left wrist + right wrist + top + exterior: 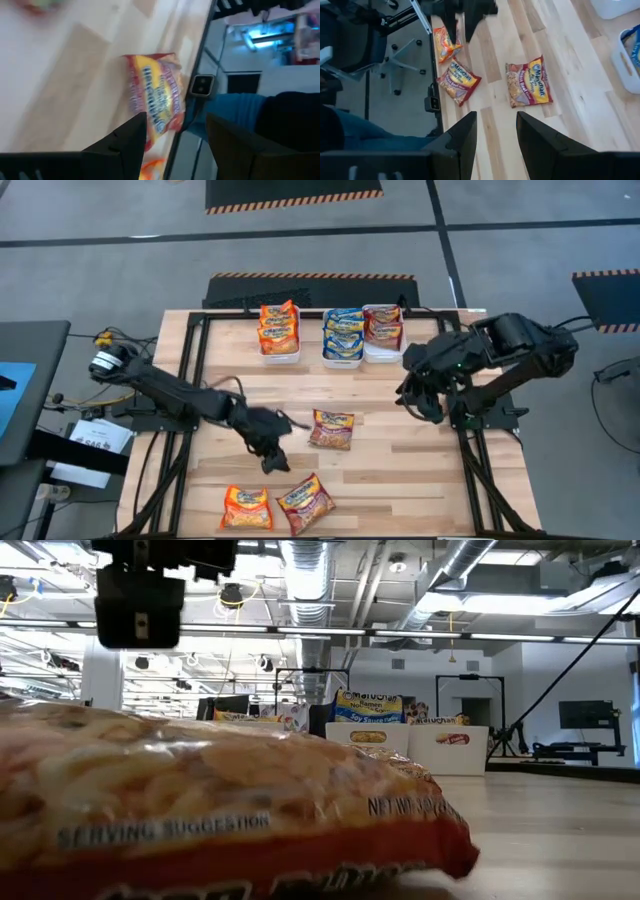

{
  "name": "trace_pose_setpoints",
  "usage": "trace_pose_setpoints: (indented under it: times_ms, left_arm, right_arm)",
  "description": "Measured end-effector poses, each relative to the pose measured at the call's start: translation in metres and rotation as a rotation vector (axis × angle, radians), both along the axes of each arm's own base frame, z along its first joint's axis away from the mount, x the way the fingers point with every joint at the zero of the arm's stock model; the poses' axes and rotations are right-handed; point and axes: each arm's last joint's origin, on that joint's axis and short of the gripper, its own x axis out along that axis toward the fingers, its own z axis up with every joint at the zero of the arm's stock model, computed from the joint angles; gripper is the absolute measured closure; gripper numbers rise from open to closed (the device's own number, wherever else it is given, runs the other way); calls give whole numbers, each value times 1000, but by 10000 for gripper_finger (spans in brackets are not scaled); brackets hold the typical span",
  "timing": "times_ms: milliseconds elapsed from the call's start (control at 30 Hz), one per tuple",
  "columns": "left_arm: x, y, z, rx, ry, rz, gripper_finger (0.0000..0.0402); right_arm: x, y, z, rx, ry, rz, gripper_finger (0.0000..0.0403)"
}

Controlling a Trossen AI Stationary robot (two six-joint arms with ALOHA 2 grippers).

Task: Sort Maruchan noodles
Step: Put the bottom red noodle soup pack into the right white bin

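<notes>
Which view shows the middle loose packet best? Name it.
Right wrist view: the dark red packet lies whole and unobstructed on the table. The high view shows it smaller. Whether the low or left wrist views show it is unclear.

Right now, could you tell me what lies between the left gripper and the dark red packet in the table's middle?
Only bare wood: in the high view, the left gripper is apart from the dark red packet.

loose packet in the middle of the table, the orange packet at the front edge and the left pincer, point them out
middle packet (331, 429), high view, centre of its wrapper
orange packet (246, 508), high view, centre of its face
left pincer (277, 462), high view, between its open fingertips
</notes>
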Motion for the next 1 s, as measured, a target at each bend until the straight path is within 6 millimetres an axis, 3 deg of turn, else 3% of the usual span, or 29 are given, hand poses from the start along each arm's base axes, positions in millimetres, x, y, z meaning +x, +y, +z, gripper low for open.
trace_pose_setpoints:
  times_ms: [267, 467, 633, 1000]
  left_arm:
    - [21, -27, -41, -28, 16, -35, 214]
    - [28, -32, -70, -27, 107, -17, 214]
    - [32, -36, -82, -66, 160, -10, 214]
    - [30, -64, -101, -119, 172, -32, 214]
  right_arm:
    - [3, 8, -2, 7, 14, 19, 239]
    - [3, 9, -3, 7, 15, 24, 239]
    - [3, 9, -3, 6, 15, 25, 239]
    - [3, 9, -3, 2, 16, 24, 239]
